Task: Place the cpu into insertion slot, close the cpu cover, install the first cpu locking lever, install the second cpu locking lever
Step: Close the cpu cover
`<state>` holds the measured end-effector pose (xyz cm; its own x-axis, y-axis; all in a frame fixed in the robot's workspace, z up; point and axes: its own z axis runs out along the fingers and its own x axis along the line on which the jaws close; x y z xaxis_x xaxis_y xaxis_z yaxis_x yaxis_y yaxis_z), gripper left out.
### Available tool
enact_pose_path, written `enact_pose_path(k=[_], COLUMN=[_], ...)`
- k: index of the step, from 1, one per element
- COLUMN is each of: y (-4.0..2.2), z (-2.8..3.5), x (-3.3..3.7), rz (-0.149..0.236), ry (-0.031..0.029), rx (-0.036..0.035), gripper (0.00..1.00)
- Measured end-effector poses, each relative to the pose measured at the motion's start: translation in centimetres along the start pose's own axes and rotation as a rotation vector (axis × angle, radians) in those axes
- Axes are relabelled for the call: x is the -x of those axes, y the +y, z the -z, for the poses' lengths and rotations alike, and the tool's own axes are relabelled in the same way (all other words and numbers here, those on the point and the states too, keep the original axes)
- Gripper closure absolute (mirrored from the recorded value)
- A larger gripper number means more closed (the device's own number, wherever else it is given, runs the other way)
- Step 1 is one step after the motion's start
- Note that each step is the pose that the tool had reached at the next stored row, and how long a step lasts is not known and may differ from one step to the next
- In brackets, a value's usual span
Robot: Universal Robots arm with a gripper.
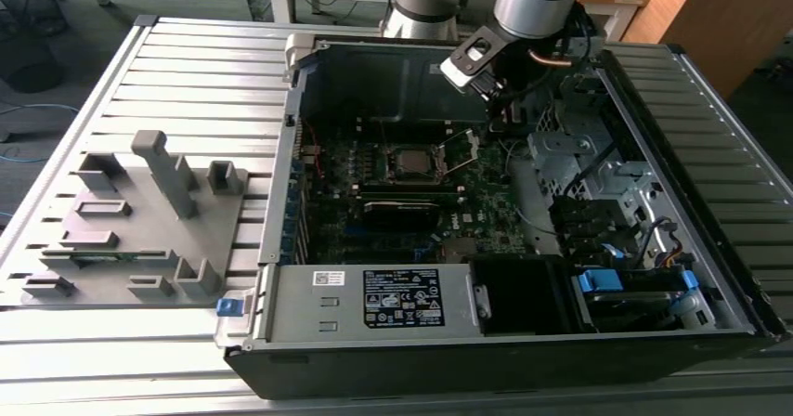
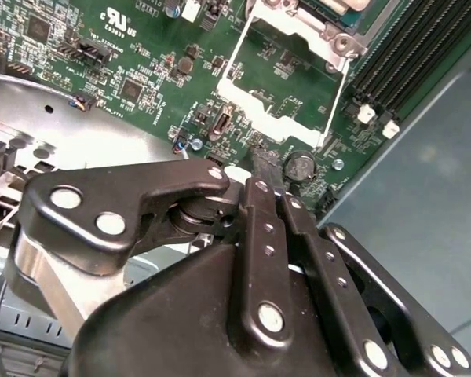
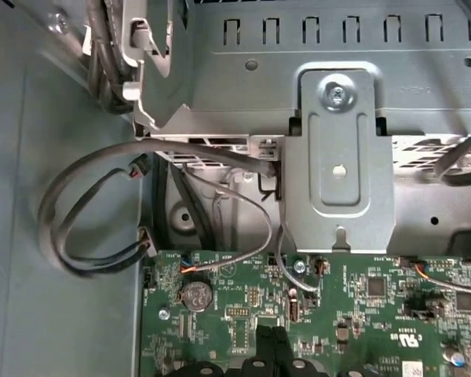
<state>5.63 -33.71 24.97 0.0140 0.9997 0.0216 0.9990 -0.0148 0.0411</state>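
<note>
In the exterior view the cpu (image 1: 415,161), a dull grey square, lies in the insertion slot (image 1: 394,176) in the middle of the green motherboard. The cpu cover (image 1: 462,152) stands swung open on the slot's right side; in the second wrist view its silver frame (image 2: 261,106) shows green board through its cut-out. A thin wire lever (image 2: 330,106) runs along that frame. My gripper (image 1: 499,111) hangs above the board, to the right of and beyond the slot. Its black fingers (image 2: 264,169) are pressed together with nothing between them, and their tips (image 3: 271,345) point at the board near a coin battery (image 3: 195,294).
The open computer case (image 1: 279,249) lies on a slatted metal table. A labelled power supply box (image 1: 371,297) sits at the case's near side. Drive cages and cables (image 1: 595,184) fill the exterior view's right. A grey fixture (image 1: 136,221) stands on the left. Black card slots (image 1: 403,198) lie below the socket.
</note>
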Motion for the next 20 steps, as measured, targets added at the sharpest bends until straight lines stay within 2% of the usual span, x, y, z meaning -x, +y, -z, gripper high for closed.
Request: enact_pose_path(k=[5, 10, 11, 13, 18, 20], y=[0.03, 0.03, 0.03, 0.03, 0.0, -0.34], z=[-0.78, -0.81, -0.83, -0.87, -0.87, -0.89], x=[0.01, 0.02, 0.01, 0.02, 0.02, 0.02], rz=[0.0, 0.0, 0.0, 0.0, 0.0, 0.0], ry=[0.0, -0.0001, 0.0001, 0.0, -0.0003, 0.0], rx=[0.0, -0.0001, -0.0012, -0.0098, -0.0142, -0.014], gripper=[0.89, 0.89, 0.89, 0.89, 0.89, 0.89])
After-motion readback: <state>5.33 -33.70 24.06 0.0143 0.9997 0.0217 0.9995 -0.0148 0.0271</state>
